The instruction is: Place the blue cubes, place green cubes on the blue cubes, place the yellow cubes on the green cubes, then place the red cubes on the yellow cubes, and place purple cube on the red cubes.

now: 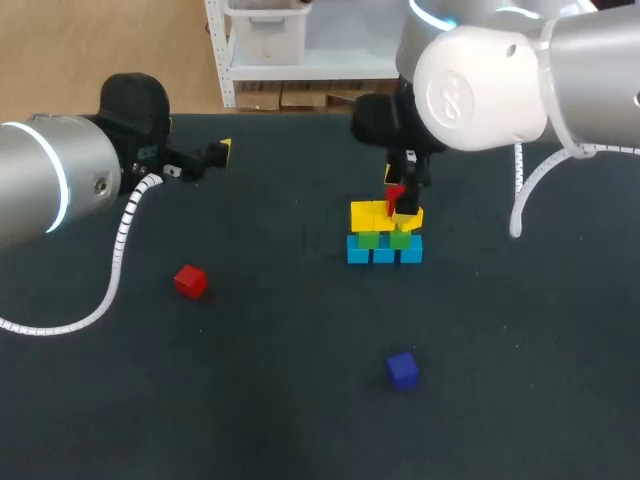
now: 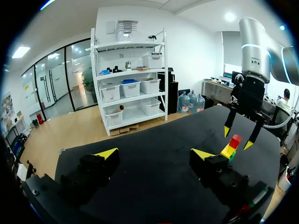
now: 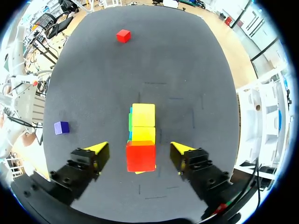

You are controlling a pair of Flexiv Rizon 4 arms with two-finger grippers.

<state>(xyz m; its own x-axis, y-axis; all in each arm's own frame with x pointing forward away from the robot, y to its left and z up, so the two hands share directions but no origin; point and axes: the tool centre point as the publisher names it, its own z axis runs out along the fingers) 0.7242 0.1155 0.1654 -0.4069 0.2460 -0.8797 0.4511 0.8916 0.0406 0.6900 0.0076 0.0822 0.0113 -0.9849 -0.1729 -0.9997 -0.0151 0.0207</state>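
Three blue cubes [image 1: 384, 252] stand in a row on the dark table, with green cubes [image 1: 368, 239] on them and yellow cubes [image 1: 368, 214] on those. A red cube [image 1: 396, 194] [image 3: 140, 157] sits on the yellow cube at the stack's right end. My right gripper [image 1: 403, 200] [image 3: 139, 148] hangs straight over it, open, with a gap on each side of the cube. A second red cube [image 1: 190, 281] [image 3: 123, 35] lies loose at the left. The purple cube [image 1: 402, 369] [image 3: 61, 127] lies near the front. My left gripper [image 1: 215, 152] [image 2: 155, 154] is open and holds nothing at the back left.
The table [image 1: 300, 400] is a dark mat. My right arm's white cable [image 1: 520, 190] hangs down to the right of the stack. My left arm's cable [image 1: 120, 250] loops over the table's left side.
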